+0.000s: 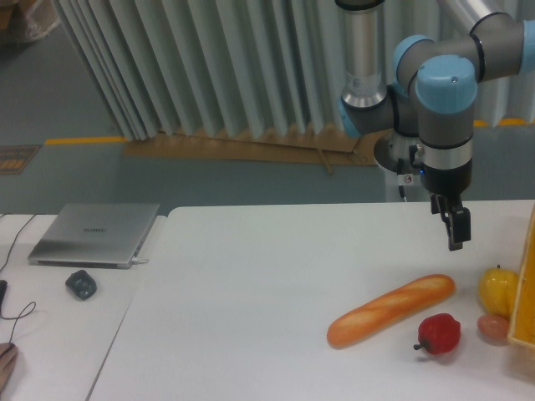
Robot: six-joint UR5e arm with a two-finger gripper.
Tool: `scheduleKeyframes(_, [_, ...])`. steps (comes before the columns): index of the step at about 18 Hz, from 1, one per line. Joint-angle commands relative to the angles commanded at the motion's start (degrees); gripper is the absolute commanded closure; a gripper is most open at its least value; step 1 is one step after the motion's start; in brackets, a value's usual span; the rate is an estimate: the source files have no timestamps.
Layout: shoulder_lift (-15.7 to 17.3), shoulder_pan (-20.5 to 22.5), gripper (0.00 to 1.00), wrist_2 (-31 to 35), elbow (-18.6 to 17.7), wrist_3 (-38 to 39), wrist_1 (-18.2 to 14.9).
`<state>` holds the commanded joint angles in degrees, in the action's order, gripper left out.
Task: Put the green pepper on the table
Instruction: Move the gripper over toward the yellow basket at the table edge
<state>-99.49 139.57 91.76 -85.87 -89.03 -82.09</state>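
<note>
While my claw (456, 238) is hanging above the counter (251, 292), its dark fingers are pointing straight down over the bare white top, just up and to the right of the baguette (391, 310). I am seeing the fingers edge-on as one narrow dark shape, so I cannot tell whether they are parted or pressed together; nothing is showing between them.

I am not finding the green pepper anywhere in this view, so I cannot say where it is lying, which way its stem is pointing or how its long axis is running. What is lying near my claw is the baguette, slanting from lower left to upper right, with a red pepper (439, 333) sitting just below its right end, stem toward the left. A yellow pepper (497, 289) is resting near the right edge, with a small pinkish fruit (493, 327) just below it, both beside a yellow-orange edge (527, 284) that the frame is cutting off.

To the left, a lower white desk (58, 334) is carrying a closed silver laptop (94, 235) and a dark mouse (81, 284). Behind the counter, pale pleated curtains (209, 67) are hanging over a grey-green floor (125, 180).
</note>
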Motion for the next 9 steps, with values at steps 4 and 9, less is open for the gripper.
scheduleKeyframes(4, [-0.18, 0.18, 0.00, 3.07, -0.17, 2.02, 0.00])
scheduleKeyframes(9, [-0.09, 2.90, 0.00, 2.73, -3.15, 9.21, 4.11])
